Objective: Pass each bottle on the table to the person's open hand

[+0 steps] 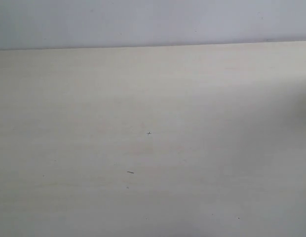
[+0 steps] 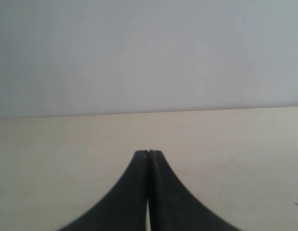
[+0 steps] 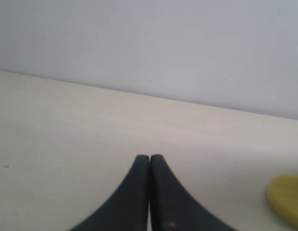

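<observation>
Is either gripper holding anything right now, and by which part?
Nothing is held. The left gripper and the right gripper are both shut with empty jaws. A yellow thing is up over the table, apart from the right gripper.

No text, label, brand, number or sign can be read in any view. The desk [image 1: 153, 98] carries only a few tiny dark specks [image 1: 130, 172], and none of them forms a letter or a digit.
</observation>
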